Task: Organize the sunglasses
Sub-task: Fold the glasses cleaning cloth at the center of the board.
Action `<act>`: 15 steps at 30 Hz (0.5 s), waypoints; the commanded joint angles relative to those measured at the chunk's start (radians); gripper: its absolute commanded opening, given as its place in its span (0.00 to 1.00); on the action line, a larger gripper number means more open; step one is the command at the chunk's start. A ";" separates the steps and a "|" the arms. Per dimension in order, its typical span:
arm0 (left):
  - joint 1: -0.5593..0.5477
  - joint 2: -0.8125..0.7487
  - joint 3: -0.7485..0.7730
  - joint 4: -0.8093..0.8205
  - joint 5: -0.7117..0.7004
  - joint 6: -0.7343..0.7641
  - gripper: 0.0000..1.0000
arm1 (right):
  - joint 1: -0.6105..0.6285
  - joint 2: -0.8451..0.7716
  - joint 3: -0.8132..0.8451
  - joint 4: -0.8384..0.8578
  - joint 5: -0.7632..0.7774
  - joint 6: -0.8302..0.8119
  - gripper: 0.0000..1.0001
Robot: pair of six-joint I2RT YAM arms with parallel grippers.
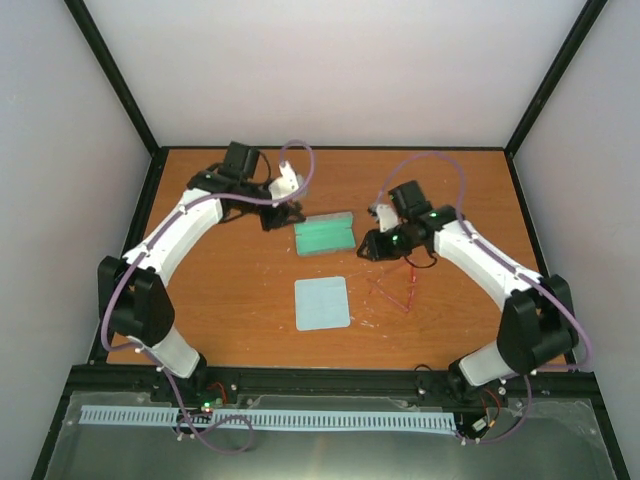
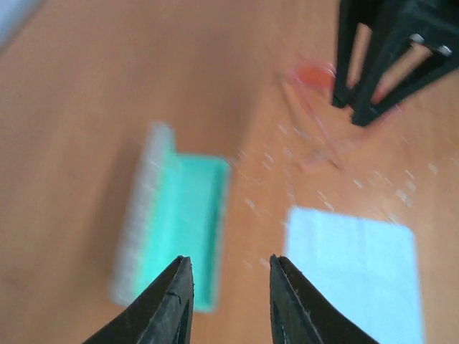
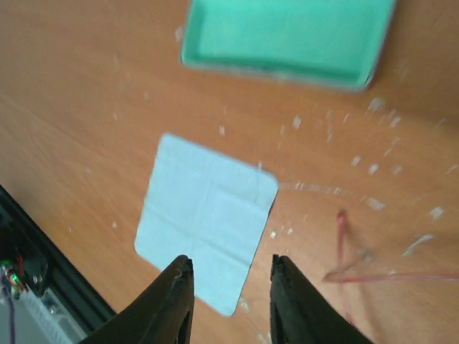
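**Red wire sunglasses lie loose on the table, both grippers empty**

Orange-brown wood is the table (image 1: 230, 310) in the top view. The grey case (image 1: 325, 234) lies open near the middle with its teal lining up. The light blue cloth (image 1: 322, 303) lies flat just nearer the arm bases, apart from the case. The sunglasses (image 1: 398, 293) rest on the wood to the right of the cloth, a thin red outline, below and beside the right gripper (image 1: 368, 250). The left gripper (image 1: 273, 219) hangs just off the case's left end. At this size, neither gripper's finger spacing can be read.

The left wrist view is blurred. The left gripper (image 2: 229, 265) has its fingers moderately parted with nothing between them, only wood and the edge of the case showing in the gap. The case (image 2: 179, 222) lies ahead and to its left, and the cloth (image 2: 351, 265) to its right. Farther off, the sunglasses (image 2: 315, 129) are a faint red smear. The right gripper (image 2: 351, 109) stands at their far end, but contact cannot be judged.

In the right wrist view, the right gripper (image 3: 229, 265) is likewise moderately parted and holds nothing. It hangs off the case's right end. The case (image 3: 287, 36) lies beyond the cloth. The sunglasses (image 3: 343, 244) are to the right on the wood, slim red lines clear of the fingers.
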 commanded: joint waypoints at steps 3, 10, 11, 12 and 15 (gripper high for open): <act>-0.041 -0.099 -0.263 -0.122 -0.018 0.000 0.26 | 0.119 0.082 0.008 -0.115 0.017 -0.076 0.21; -0.076 -0.098 -0.414 -0.035 -0.161 -0.054 0.28 | 0.170 0.156 0.010 -0.061 0.039 -0.052 0.28; -0.078 -0.094 -0.423 -0.023 -0.178 -0.060 0.28 | 0.178 0.174 0.016 -0.058 0.049 -0.048 0.28; -0.079 -0.089 -0.426 -0.016 -0.190 -0.064 0.28 | 0.185 0.193 0.022 -0.057 0.064 -0.044 0.28; -0.078 -0.081 -0.433 0.015 -0.221 -0.094 0.29 | 0.195 0.244 0.033 -0.036 0.110 -0.031 0.29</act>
